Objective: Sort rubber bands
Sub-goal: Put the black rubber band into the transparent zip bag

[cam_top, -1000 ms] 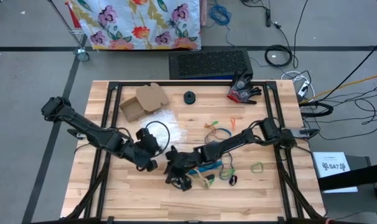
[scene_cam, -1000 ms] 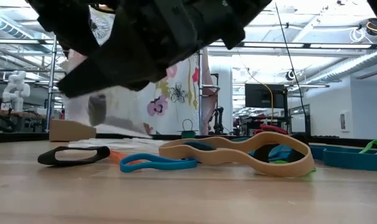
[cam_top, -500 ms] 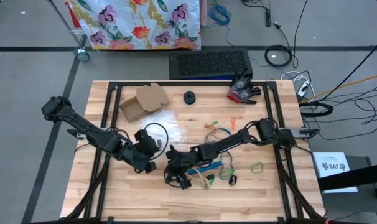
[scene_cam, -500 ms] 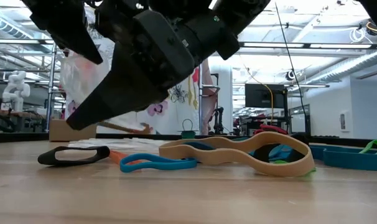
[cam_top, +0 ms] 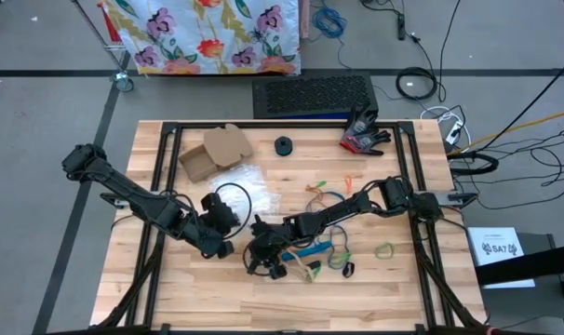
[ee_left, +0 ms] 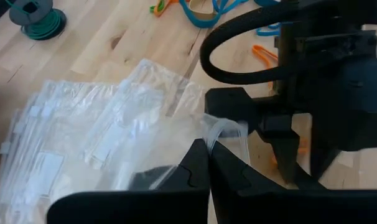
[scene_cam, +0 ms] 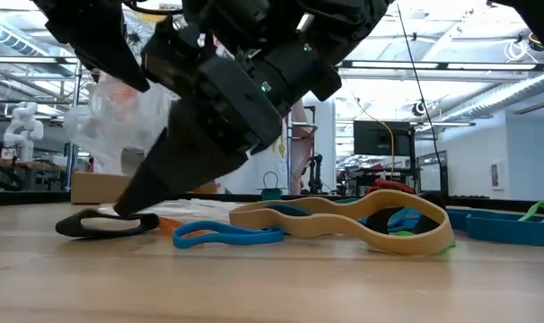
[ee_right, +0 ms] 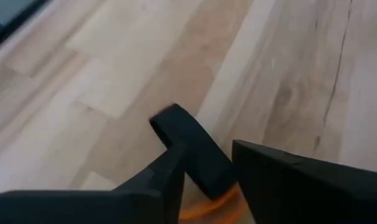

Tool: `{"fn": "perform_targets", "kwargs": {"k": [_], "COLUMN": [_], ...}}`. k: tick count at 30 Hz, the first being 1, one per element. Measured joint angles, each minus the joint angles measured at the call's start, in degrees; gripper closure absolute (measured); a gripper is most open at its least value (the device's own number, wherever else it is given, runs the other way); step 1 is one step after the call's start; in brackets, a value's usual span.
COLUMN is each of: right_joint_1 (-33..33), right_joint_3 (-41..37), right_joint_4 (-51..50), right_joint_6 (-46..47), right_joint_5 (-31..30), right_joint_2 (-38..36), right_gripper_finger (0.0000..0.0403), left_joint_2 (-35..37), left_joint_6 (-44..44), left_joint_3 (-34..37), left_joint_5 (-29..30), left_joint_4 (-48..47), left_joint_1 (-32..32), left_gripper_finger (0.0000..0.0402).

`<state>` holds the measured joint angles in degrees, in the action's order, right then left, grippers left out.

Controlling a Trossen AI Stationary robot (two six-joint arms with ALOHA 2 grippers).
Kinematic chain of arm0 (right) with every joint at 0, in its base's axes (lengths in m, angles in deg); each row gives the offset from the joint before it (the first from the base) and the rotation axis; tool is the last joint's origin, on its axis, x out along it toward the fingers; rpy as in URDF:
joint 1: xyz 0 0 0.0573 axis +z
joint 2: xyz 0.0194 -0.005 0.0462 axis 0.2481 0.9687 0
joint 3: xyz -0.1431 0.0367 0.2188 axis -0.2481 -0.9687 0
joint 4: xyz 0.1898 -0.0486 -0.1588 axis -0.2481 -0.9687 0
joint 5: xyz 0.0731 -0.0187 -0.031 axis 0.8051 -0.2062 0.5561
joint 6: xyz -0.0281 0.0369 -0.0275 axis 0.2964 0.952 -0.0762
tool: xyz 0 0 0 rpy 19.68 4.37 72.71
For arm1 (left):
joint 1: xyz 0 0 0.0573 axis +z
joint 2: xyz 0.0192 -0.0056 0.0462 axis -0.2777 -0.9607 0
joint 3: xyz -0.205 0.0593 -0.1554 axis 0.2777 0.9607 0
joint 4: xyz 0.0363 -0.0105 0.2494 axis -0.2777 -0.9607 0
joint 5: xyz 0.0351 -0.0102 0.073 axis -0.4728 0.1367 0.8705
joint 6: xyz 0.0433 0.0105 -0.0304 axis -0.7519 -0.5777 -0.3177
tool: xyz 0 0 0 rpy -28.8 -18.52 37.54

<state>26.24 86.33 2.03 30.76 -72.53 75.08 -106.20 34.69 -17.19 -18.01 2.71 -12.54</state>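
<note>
1. I am running 2 dark arms over a wooden table [cam_top: 170, 288]. The left gripper [ee_left: 208, 163] sits at the table's middle-left, its fingers clenched on the edge of a clear plastic bag [ee_left: 95, 143], holding it well above the wood.

2. The right gripper [scene_cam: 133, 208] reaches across from the right side to the table's centre front. In the low view its tips come down onto a black rubber band [scene_cam: 106, 222] lying flat on the wood. In the right wrist view that band [ee_right: 190, 149] sits between the 2 fingers, which are part-way in. I judge the grasp is being made but is not yet firm.

3. The other rubber bands are loose on the table to the right of that gripper: a wide tan band [scene_cam: 344, 222] overlapping a blue band [scene_cam: 227, 236], and an orange one beside the black band.

4. From above, more bands lie scattered: a blue and orange cluster [cam_top: 327, 195] toward the middle, a lone green band [cam_top: 384, 249] near the right arm, and a small black band [cam_top: 348, 270] near the front.

5. Progress, as I judge it: sorting looks barely begun. I cannot see separate colour groups, and I cannot tell what the bag already holds. Most bands remain to be picked.

6. Elsewhere there are a cardboard box [cam_top: 215, 151], a dark spool [cam_top: 283, 146] and a red and black glove [cam_top: 364, 133] at the far edge.

7. Writing: a white card [cam_top: 499, 247] on the floor to the right reads "SA7".
</note>
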Motion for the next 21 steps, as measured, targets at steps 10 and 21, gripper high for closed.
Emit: {"fn": "perform_targets", "kwargs": {"k": [10,21], "right_joint_1": [0.17,0.02], "right_joint_3": [0.00,-0.04], "right_joint_4": [-4.08,-14.90], "right_joint_6": [-2.78,-4.60], "right_joint_5": [-3.95,-14.04], "right_joint_2": [-0.58,-7.29], "right_gripper_finger": [0.0389,0.0403], "left_joint_2": [0.00,0.00], "left_joint_6": [-0.50,-0.50], "left_joint_3": [0.00,0.00], "left_joint_5": [0.22,0.36], "left_joint_4": [-0.12,-1.24], "left_joint_1": [0.00,0.02], "left_gripper_finger": [0.0401,0.0401]}}
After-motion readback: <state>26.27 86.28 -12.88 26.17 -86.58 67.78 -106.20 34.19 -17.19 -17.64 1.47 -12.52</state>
